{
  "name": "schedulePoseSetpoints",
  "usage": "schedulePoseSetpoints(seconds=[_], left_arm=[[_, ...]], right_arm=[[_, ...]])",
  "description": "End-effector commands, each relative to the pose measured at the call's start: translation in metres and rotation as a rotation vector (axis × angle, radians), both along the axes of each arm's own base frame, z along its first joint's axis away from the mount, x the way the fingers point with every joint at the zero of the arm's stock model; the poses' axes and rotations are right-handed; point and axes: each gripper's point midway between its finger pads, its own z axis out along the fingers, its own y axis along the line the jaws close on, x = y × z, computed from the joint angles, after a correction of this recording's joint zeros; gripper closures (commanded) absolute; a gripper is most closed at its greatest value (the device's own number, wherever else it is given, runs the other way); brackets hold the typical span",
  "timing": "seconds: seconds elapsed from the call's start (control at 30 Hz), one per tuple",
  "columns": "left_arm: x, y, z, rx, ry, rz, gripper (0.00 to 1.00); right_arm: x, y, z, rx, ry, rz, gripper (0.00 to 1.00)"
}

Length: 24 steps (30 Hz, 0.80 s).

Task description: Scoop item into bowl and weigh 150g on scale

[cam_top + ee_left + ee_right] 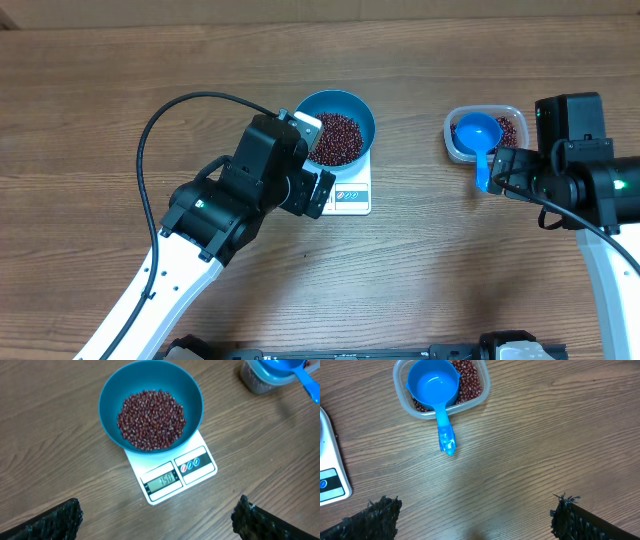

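1. Since the beans (151, 420) heap in the blue bowl (191, 399) standing on the scale (134, 460), whose display (161, 480) seems to show the target, weighing looks done.
2. The scoop (434, 382) rests in the clear tub (485, 385), well apart.
3. Left pincer (157, 520) and right pincer (475, 517) gape empty.

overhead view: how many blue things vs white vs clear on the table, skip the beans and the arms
blue: 2, the bowl and the scoop
white: 1, the scale
clear: 1, the tub
total: 4
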Motion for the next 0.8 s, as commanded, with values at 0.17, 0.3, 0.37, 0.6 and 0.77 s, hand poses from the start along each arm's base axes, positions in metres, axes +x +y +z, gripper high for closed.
schedulePoseSetpoints(seconds=[0.17, 0.3, 0.37, 0.6, 0.77], left_arm=[[-0.001, -0.001, 0.003, 0.007, 0.007, -0.016, 0.0], [0.003, -0.003, -0.01, 0.027, 0.038, -0.015, 0.01], [0.006, -0.005, -0.02, 0.043, 0.065, -0.015, 0.01], [0.016, -0.012, -0.059, 0.098, 0.154, -0.015, 0.0], [0.021, -0.015, -0.083, 0.131, 0.207, -0.015, 0.01]], right_arm=[[0.003, -0.002, 0.011, -0.008, -0.035, 0.001, 0.0], [0.003, -0.002, 0.011, -0.008, -0.035, 0.001, 0.0], [0.003, -0.002, 0.011, -0.008, -0.035, 0.001, 0.0], [0.003, -0.002, 0.011, -0.008, -0.035, 0.001, 0.0], [0.003, -0.002, 0.011, -0.008, -0.035, 0.001, 0.0]])
